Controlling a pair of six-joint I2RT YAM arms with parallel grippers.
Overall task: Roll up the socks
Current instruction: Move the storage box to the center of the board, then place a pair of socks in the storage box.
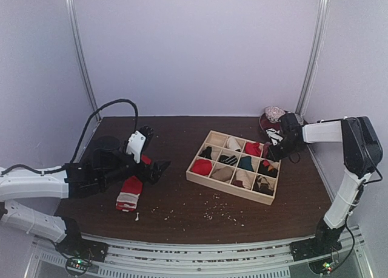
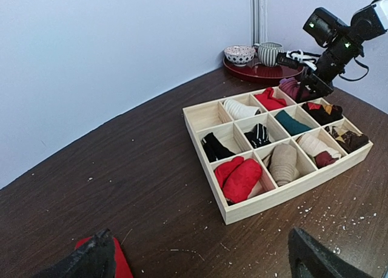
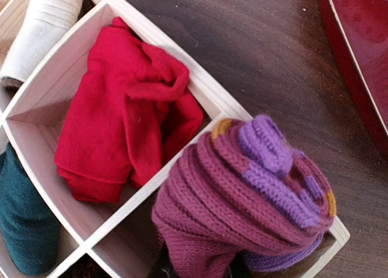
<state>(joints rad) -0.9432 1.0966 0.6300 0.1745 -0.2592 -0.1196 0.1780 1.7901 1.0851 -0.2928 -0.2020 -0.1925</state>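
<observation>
The right gripper [image 1: 274,152] was clamped on the magenta sock [image 3: 242,193], a chunky ribbed-knit roll with purple stripes and a sliver of orange cuff. The roll bulged over the far right corner compartment of the pale wooden tray [image 1: 230,190] (thin slats divided it into a grid of boxes). The red sock [image 1: 130,193] lay flat and long on the dark wood-grain table [image 1: 182,138], its striped cuff nearest the arms. It lay just beside the left gripper [image 1: 157,169], whose black fingers were spread wide.
</observation>
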